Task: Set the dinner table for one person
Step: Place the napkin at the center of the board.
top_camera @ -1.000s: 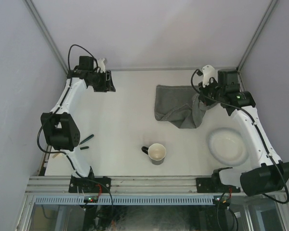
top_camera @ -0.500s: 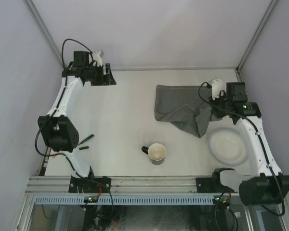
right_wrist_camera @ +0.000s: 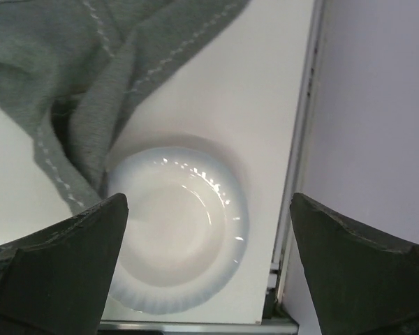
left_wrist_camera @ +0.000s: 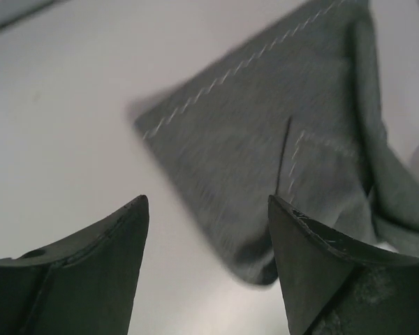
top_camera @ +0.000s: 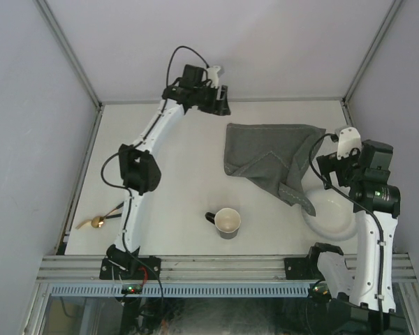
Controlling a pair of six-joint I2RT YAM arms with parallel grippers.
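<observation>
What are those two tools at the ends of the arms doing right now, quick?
Left tool: open, holding nothing.
Right tool: open wide, holding nothing.

The dinner table [top_camera: 174,174] is showing a plain, matt, off-white top, and the rails [top_camera: 216,264] along its near edge are looking like brushed metal. The mat [top_camera: 258,146] is lying as soft grey cloth with pale stitching. The plate [top_camera: 335,223] is gleaming glossy white with a ribbed rim. The spoon [top_camera: 96,222] is glinting like gold metal.
</observation>
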